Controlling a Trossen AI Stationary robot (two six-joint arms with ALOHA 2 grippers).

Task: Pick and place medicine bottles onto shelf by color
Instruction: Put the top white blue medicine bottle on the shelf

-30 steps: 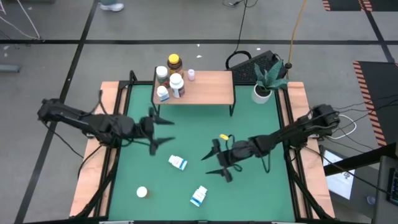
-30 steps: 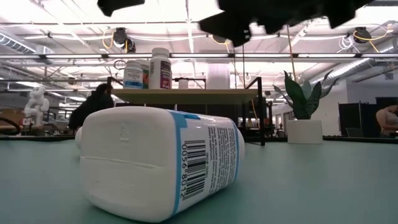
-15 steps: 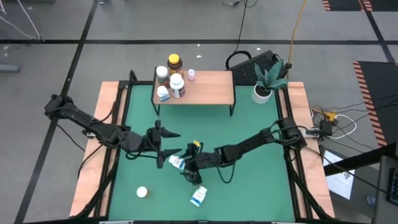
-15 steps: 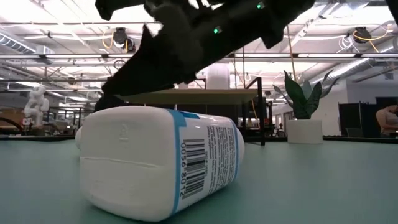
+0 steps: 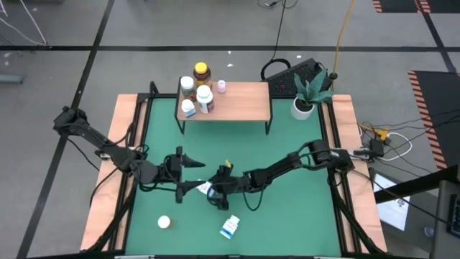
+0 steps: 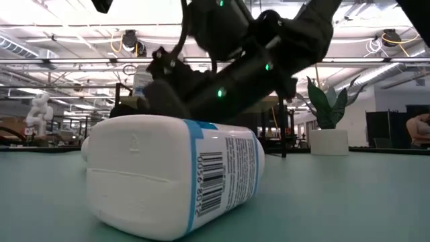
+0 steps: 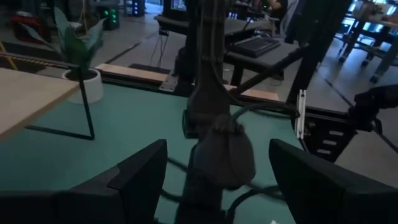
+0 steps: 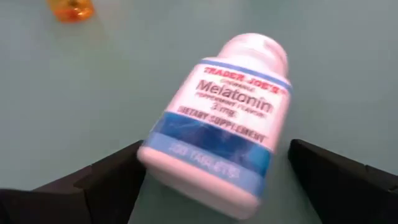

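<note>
Reaching low over the green table (image 5: 287, 144), the right gripper (image 5: 213, 193) frames a white, blue-banded melatonin bottle (image 8: 217, 124) lying on its side, its two dark fingers (image 8: 93, 186) spread wide, one on each side of the bottle and not closed on it. In the right wrist view the bottle's long axis runs away from the gripper, with the white cap at the far end and the base nearest the fingers. From above, this bottle (image 5: 205, 188) lies near the middle of the table, between the two grippers. The left gripper (image 5: 181, 173) hangs just beside it, jaws spread wide and holding nothing; its wrist view looks along the right arm (image 7: 214, 143).

A second blue-labelled bottle (image 5: 229, 227) lies on its side nearer the table's front edge; in the low view it fills the foreground (image 6: 171, 178), long axis running across the frame, barcode toward the camera. A small orange bottle with a white cap (image 5: 164, 222) rests well apart, toward the front left.

At the back of the table the shelf (image 5: 241, 101) carries a cluster of bottles at its left end: an amber one (image 5: 202, 72), several white ones (image 5: 203, 94) and a small pale one (image 5: 221, 86). A potted plant (image 5: 305, 97) stands just right of the shelf.
</note>
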